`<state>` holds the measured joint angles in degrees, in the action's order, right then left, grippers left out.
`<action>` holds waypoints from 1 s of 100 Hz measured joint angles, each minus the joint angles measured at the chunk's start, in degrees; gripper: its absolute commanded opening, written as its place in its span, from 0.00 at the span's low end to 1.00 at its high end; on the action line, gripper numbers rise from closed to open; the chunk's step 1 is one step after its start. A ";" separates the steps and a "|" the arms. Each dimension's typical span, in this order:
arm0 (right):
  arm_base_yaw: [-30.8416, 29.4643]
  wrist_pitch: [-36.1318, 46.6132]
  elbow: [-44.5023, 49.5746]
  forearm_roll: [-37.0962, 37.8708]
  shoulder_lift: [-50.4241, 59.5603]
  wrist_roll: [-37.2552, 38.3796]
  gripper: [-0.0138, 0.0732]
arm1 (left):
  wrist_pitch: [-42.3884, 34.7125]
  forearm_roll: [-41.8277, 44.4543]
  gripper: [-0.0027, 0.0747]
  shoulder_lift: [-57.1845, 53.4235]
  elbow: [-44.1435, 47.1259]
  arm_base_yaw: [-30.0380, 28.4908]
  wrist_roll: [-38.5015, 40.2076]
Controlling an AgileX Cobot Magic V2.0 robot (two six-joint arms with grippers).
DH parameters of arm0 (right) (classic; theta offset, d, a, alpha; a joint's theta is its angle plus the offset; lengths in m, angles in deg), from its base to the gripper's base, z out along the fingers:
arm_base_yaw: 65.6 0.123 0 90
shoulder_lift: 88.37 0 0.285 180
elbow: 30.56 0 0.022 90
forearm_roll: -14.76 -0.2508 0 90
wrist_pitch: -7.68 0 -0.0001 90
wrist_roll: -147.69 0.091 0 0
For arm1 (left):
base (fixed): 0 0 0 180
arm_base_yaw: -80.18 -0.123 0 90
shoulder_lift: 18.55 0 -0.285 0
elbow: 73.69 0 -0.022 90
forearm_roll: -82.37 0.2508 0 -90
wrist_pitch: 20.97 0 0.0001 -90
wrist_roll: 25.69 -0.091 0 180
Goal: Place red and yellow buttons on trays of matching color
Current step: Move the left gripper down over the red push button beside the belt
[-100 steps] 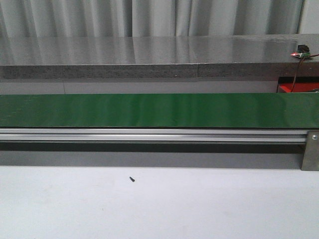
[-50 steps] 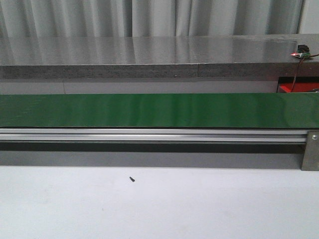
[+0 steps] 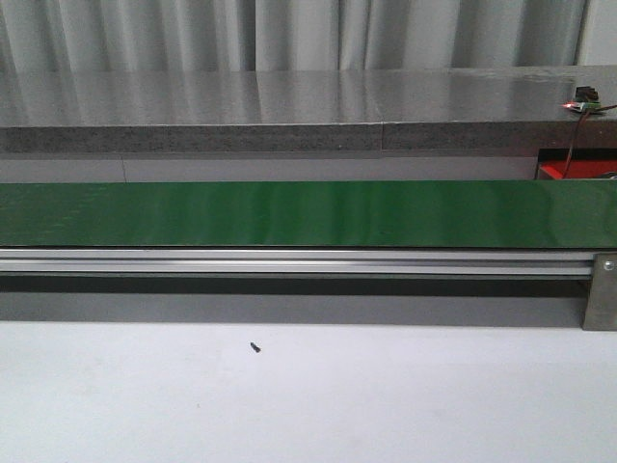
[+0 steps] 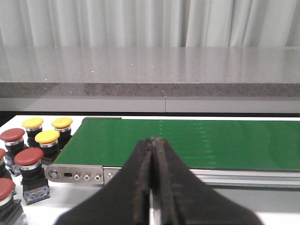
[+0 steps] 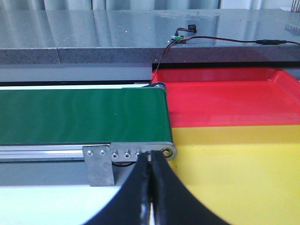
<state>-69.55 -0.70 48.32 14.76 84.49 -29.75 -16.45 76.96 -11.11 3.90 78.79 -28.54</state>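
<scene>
In the left wrist view, yellow buttons (image 4: 47,137) and red buttons (image 4: 28,156) stand in a cluster on the white table beside the end of the green belt (image 4: 187,140). My left gripper (image 4: 153,140) is shut and empty, in front of the belt. The right wrist view shows the red tray (image 5: 225,96) and the yellow tray (image 5: 234,164) side by side past the belt's other end. My right gripper (image 5: 150,155) is shut with nothing in it, close to the belt's end bracket. Neither gripper shows in the front view.
The green conveyor belt (image 3: 308,214) on its aluminium rail spans the front view, bare. A small black screw (image 3: 255,346) lies on the white table in front of it. A grey counter (image 3: 289,106) with a wired board (image 3: 584,101) runs behind.
</scene>
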 measured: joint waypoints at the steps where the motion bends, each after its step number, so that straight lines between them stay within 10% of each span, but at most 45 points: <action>1: 0.00 0.00 0.00 0.00 0.00 0.00 0.02 | 0.00 0.00 0.01 0.00 0.00 0.00 0.00; 81: 0.00 0.00 0.00 0.00 0.00 0.00 0.02 | 23.45 -5.18 0.02 26.14 -25.19 -15.57 0.10; 100: 0.00 0.00 0.00 0.00 0.00 0.00 0.02 | 26.94 -6.57 0.33 37.90 -30.00 -17.39 0.10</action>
<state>-69.55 -0.70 48.32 14.76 84.49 -29.75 10.50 70.39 26.78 -26.10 61.40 -28.44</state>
